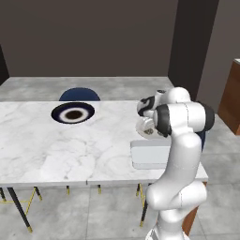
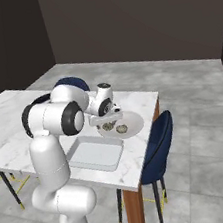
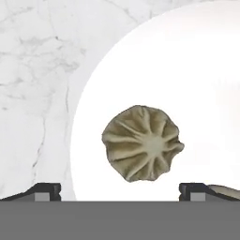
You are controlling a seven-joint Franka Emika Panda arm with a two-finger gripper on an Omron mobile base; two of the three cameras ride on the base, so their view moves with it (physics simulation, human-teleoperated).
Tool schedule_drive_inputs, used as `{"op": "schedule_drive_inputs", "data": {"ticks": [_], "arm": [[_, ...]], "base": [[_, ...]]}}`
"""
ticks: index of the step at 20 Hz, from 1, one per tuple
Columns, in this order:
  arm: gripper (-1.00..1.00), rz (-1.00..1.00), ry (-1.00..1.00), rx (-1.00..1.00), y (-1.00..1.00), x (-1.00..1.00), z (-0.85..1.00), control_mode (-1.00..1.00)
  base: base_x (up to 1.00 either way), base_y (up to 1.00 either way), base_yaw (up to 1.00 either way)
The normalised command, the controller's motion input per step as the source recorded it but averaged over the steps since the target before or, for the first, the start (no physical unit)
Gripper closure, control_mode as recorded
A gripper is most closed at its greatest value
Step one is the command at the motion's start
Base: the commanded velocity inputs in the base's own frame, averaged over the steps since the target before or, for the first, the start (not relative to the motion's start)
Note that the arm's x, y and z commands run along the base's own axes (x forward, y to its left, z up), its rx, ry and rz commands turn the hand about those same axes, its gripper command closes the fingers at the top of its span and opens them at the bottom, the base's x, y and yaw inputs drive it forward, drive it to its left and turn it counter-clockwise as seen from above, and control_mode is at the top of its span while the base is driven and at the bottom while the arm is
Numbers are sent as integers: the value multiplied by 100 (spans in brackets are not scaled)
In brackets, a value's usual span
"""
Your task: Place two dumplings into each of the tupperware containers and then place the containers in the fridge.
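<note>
A pleated olive-tan dumpling [image 3: 142, 143] lies on a round pale plate [image 3: 187, 70] straight below my gripper [image 3: 119, 190], whose open fingertips [image 3: 44, 190] stand wide on either side with nothing between them. The edge of a second dumpling [image 3: 225, 190] shows beside the right fingertip. From the right base view, the gripper [image 2: 107, 118] hovers low over the plate [image 2: 132, 120], which carries more than two dumplings [image 2: 121, 128]. A clear tupperware container [image 2: 95, 153] sits empty on the table just in front of the plate, also seen as the container [image 1: 150, 154] behind my arm. The fridge is out of view.
A navy-and-white plate [image 1: 72, 113] sits on the marble table [image 1: 47, 150] toward the far left. A blue chair [image 2: 158, 142] stands at the table's right end and another chair [image 1: 79, 94] at the far side. A brown cabinet [image 1: 232, 93] stands at the right.
</note>
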Motion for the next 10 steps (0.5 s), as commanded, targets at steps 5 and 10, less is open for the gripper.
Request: {"op": "schedule_drive_inputs", "data": {"ticks": [5,10], "arm": [[-100,0,0,0,0,59,-7,-100],[-100,0,0,1,-15,57,-1,-100]], "base": [[0,0,0],[0,0,0]]}}
